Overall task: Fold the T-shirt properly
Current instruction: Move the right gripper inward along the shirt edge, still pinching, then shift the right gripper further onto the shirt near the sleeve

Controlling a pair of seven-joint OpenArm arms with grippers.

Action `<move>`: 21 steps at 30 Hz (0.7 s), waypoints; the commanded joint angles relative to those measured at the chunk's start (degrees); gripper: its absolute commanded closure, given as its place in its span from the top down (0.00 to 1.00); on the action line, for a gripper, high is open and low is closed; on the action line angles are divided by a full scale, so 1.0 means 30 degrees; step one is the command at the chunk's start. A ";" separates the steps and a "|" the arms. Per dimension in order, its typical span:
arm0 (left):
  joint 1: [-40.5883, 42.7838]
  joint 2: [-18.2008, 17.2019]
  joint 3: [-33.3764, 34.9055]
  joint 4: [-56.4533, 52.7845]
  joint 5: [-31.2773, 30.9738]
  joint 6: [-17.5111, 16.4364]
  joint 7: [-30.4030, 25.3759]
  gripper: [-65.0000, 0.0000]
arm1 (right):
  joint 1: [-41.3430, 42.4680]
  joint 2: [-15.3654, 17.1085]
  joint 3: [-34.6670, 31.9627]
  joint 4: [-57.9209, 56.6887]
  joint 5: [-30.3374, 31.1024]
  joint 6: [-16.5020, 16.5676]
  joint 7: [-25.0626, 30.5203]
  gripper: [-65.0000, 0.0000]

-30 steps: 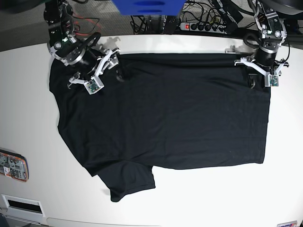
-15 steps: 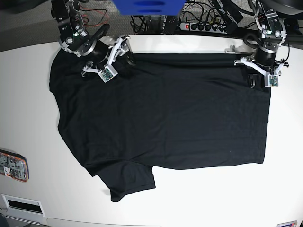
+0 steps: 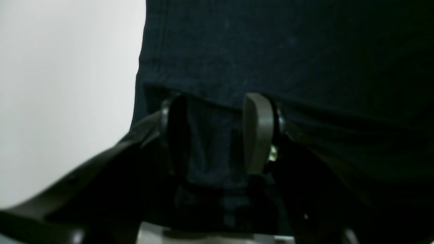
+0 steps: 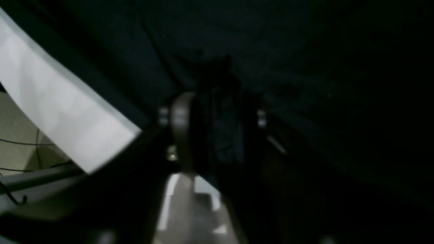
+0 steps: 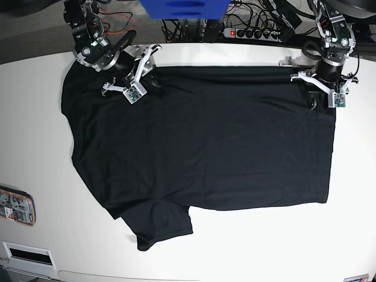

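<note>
**Left wrist view.** T-shirt (image 3: 271,51), black, thin soft cloth, filled most of the frame; white table (image 3: 61,84) showed at the left. Left gripper (image 3: 217,135) stood partly open, a fold of the hem bunched between its fingers (image 3: 257,132); it appeared to have that edge pinched.

**Right wrist view.** Dark and blurred. Right gripper (image 4: 217,132) had its jaws fairly close together with dark fabric between them; whether the cloth was firmly held could not be told. Table edge (image 4: 67,112) lay at the left.

**Base view.** T-shirt (image 5: 200,141) lay spread flat on the table (image 5: 264,247), one sleeve at the near left. Right gripper (image 5: 147,79) sat at the far-left edge of the cloth, left gripper (image 5: 314,97) at the far-right corner.

**Handling, judged.** Light, limp, prone to sag and wrinkle; not fragile. Best taken by pinching hem or seam at the two far corners and lifting evenly.
</note>
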 commanded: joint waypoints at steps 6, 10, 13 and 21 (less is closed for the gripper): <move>0.0085 -0.0157 -0.0077 0.0271 -0.0154 0.0071 -0.0467 0.41 | 0.0078 0.0094 0.0086 0.0339 0.0212 0.0081 0.0396 0.10; 0.0085 -0.0157 -0.0077 0.0271 -0.0154 0.0071 -0.0467 0.41 | 0.0107 0.0094 0.0086 0.0339 0.0212 0.0081 0.0367 0.00; 0.0085 -0.0157 -0.0077 0.0271 -0.0154 0.0071 -0.0467 0.41 | 0.0107 0.0094 0.0086 0.0309 0.0242 0.0081 0.0367 0.00; 0.0085 -0.0157 -0.0077 0.0271 -0.0154 0.0071 -0.0467 0.41 | 0.0107 0.0094 0.0115 0.0456 0.0242 0.0081 0.0367 0.00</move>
